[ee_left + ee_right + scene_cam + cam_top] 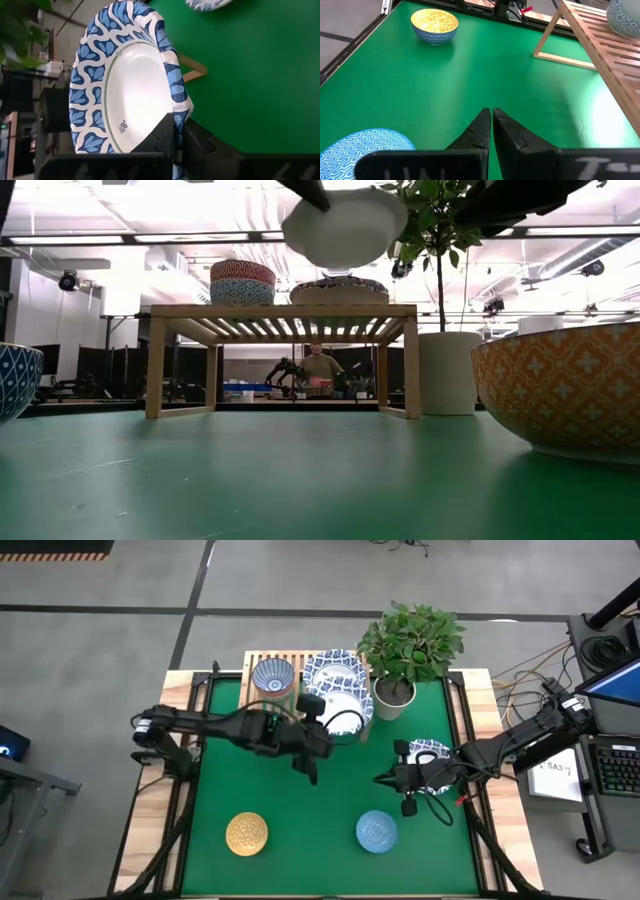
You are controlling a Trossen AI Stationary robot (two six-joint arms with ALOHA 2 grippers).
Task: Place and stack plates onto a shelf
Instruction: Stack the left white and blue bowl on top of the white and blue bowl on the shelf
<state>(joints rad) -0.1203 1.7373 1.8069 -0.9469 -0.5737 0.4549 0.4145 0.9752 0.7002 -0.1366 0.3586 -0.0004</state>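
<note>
Green surface with the task partly done. The shelf at its far edge already carries a stack of blue-patterned bowls and a pile of wide blue-rimmed plates. The left gripper, its jaws clamped on the rim of another wide blue-rimmed plate, holds it in the air just in front of that pile (not yet set down). Left to place, by judgement: this carried plate, a blue-rimmed plate beside the right gripper, whose jaws are closed and empty, the yellow bowl and the light-blue bowl near the front edge.
</note>
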